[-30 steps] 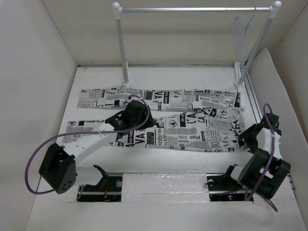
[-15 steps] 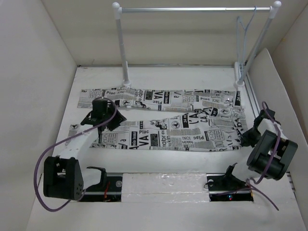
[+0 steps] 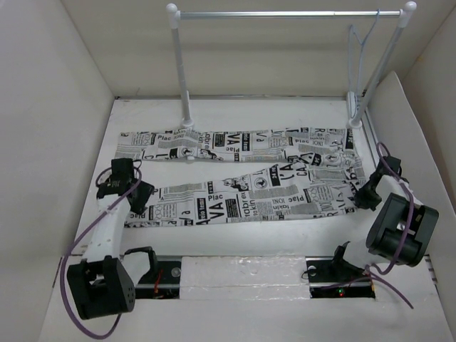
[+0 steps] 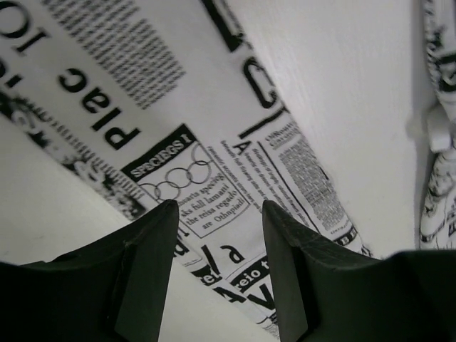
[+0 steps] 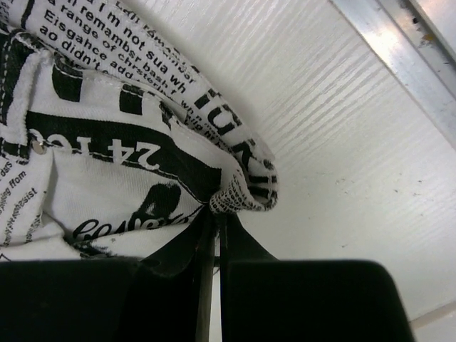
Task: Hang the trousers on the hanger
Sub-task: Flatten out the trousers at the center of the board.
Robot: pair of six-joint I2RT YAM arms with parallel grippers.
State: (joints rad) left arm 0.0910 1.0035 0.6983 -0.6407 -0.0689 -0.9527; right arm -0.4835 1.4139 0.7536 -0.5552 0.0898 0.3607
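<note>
The trousers (image 3: 242,199), white with black newsprint, lie flat across the table with both legs running left and the waist at the right. In the top view my left gripper (image 3: 122,187) hovers at the cuff end of the near leg. Its fingers stand open over the printed fabric (image 4: 214,107), with the left gripper (image 4: 217,214) holding nothing. My right gripper (image 3: 362,196) is at the waist's near right corner. There the right gripper (image 5: 217,214) is shut on a bunched fold of the trousers (image 5: 107,164). The pale hanger (image 3: 360,50) hangs from the rail's right end.
The silver rail (image 3: 285,13) spans the back on two white posts; the left post (image 3: 184,78) stands just behind the far leg. A metal strip (image 5: 399,50) runs along the table's right side. White walls close in left, right and behind.
My left arm has swept left along the near leg from its middle to the cuff end. My right gripper has moved in to the waist corner and shut on it, bunching the fabric.
</note>
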